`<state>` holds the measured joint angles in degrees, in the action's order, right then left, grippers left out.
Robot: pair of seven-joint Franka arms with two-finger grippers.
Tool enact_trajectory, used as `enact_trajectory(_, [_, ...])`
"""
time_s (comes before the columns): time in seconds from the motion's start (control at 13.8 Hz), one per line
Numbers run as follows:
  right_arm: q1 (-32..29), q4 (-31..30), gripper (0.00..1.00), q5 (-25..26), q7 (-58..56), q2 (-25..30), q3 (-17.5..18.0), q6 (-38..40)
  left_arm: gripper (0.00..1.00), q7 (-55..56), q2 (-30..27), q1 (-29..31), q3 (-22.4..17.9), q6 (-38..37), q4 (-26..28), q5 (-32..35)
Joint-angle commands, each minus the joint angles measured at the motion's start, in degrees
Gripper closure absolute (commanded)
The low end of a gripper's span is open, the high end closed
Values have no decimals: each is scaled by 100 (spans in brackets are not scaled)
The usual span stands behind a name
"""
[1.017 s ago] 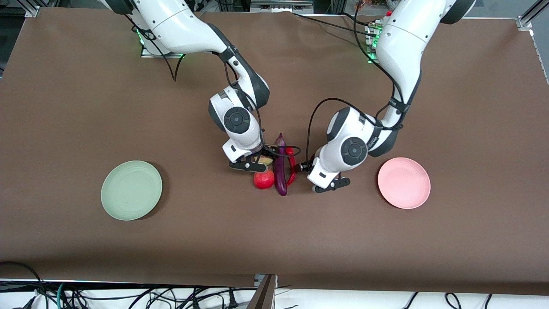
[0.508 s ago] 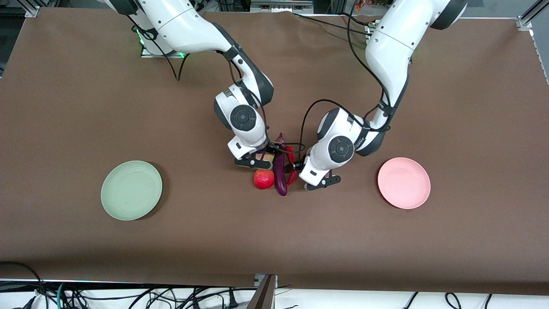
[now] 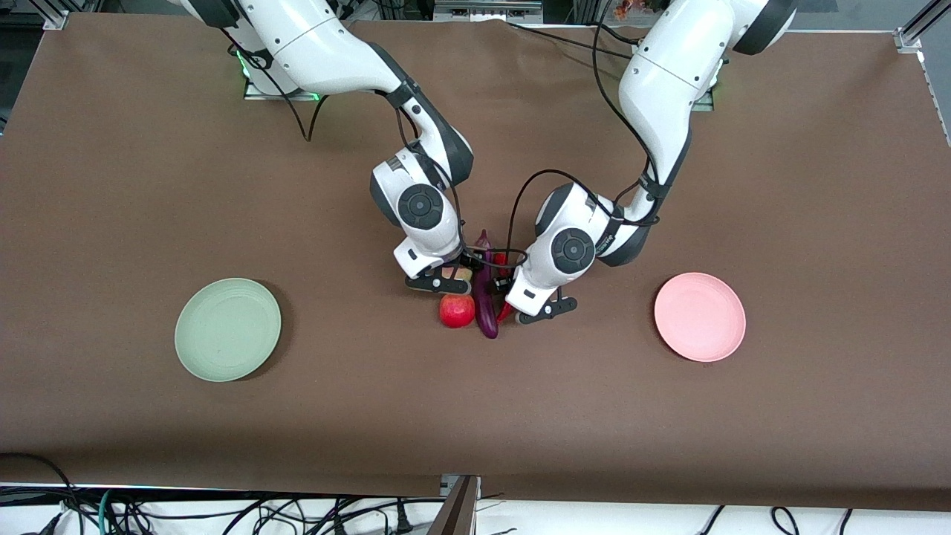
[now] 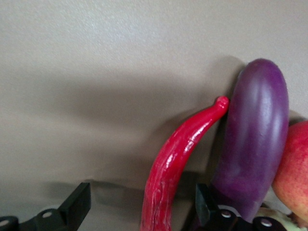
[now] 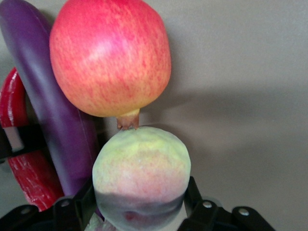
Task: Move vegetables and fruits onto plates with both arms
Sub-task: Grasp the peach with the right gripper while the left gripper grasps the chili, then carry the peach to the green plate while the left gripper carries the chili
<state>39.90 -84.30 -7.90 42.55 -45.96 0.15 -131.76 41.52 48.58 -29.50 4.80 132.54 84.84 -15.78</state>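
The purple eggplant [image 3: 487, 301], the red chili [image 3: 506, 311], the red fruit [image 3: 457, 310] and the yellow-green peach-like fruit [image 3: 462, 274] lie close together mid-table. My right gripper [image 3: 449, 278] is low over the peach. In the right wrist view its fingers [image 5: 84, 202] press both sides of the peach [image 5: 140, 173], which touches the red fruit [image 5: 109, 57]. My left gripper [image 3: 513, 294] is low over the chili. In the left wrist view it [image 4: 142, 211] is open and straddles the chili [image 4: 178, 159], beside the eggplant [image 4: 252, 139].
The mint green plate [image 3: 227, 329] lies toward the right arm's end of the table and the pink plate [image 3: 699, 316] toward the left arm's end; both hold nothing. Bare brown table surrounds the pile.
My left gripper has moved toward the pile and now straddles the chili. My right gripper has shifted slightly toward the eggplant over the peach. The fruits and vegetables have not moved.
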Motion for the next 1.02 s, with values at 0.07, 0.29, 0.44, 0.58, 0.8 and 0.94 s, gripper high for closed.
enact_trajectory(0.07, [-209,107,69,-28,-333,542,-59,815,50,-56,90,-20,-67,-9,-170,-39])
enact_trajectory(0.29, [-578,107,69,-28,-992,1017,-68,1545,88,-292,99,-12,-67,-18,-161,-39])
enact_trajectory(0.44, [-1087,107,69,-10,-1676,1220,-68,1880,100,-538,90,15,-84,-27,-143,-48])
enact_trajectory(0.58, [-1561,107,69,7,-2633,1308,-129,2065,100,-557,12,32,-233,-88,-161,39])
enact_trajectory(0.8, [-2124,98,69,7,-4143,1274,-585,2180,100,-862,-165,320,-339,-840,-466,845])
enact_trajectory(0.94, [-2607,98,69,51,-5120,1151,-718,2154,100,-1520,-165,794,-339,-1439,-766,1207])
